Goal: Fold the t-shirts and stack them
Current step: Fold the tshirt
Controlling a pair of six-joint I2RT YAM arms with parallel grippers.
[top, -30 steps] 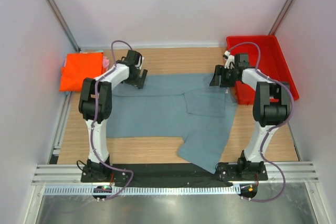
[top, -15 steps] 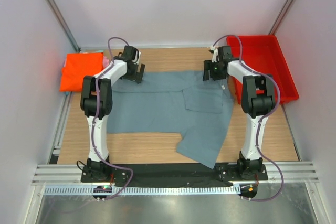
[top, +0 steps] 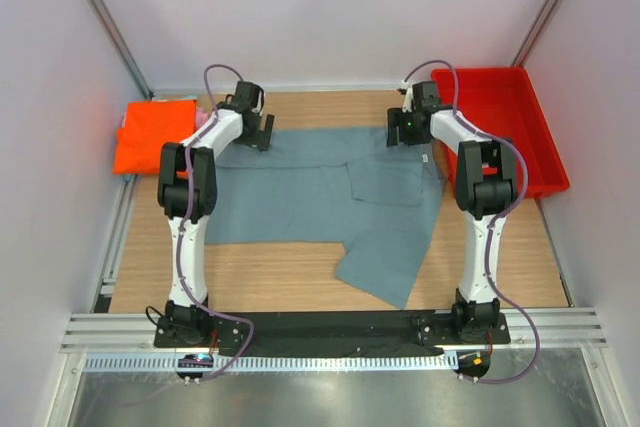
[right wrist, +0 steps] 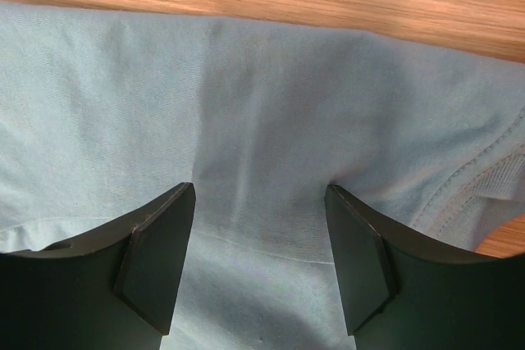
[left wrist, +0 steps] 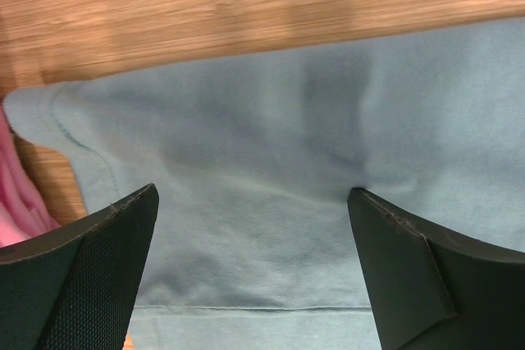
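Observation:
The large grey-blue t-shirt (top: 300,197) lies spread across the wooden table, with one flap folded over near its right side. My left gripper (top: 260,133) stands open over the shirt's far left corner. In the left wrist view its fingertips rest on the cloth (left wrist: 271,120) with lightly creased fabric between them (left wrist: 253,194). My right gripper (top: 406,131) is open at the far right edge, its jaws astride a low ridge of cloth (right wrist: 262,96). The orange t-shirt (top: 150,135) lies folded at the far left. A strip of the pink one (top: 203,119) shows beside it and also in the left wrist view (left wrist: 16,198).
A red plastic bin (top: 520,137) stands at the far right, close to my right arm. Bare wood (top: 330,107) runs beyond the shirt's far edge. White walls close in the table on three sides. A metal rail (top: 330,332) crosses the near edge.
Both grippers have moved toward the far edge, the right one also leftward. The grey-blue shirt has shifted farther back with them, and its near flap has drawn up.

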